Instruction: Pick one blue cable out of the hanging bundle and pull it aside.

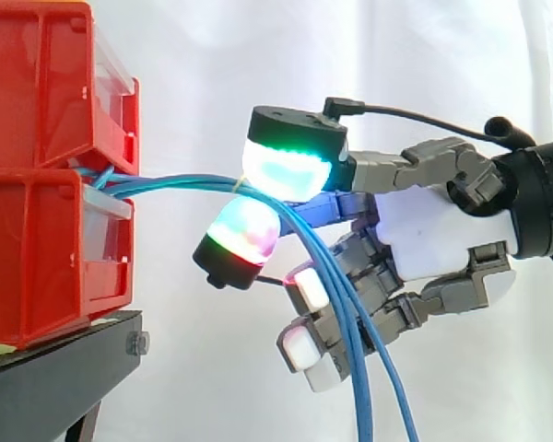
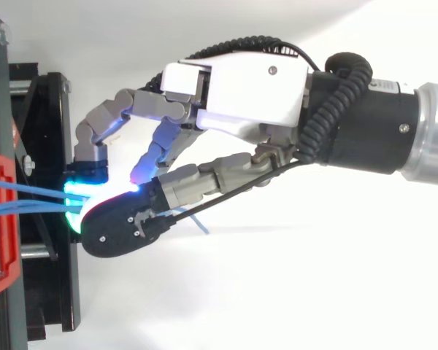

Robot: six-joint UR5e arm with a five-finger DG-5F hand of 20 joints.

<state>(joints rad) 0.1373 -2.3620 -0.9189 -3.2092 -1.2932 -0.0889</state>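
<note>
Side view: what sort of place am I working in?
Probably a lab test rig: stacked red bins on a black stand, a white curtain behind, blue cables hanging where the robot hand pinches them.

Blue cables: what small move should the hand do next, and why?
Probably draw the hand slowly away from the bins. Its fingers seem to pinch the cables close to the bins; I cannot tell whether one or several are caught, so a short pull would show.
</note>
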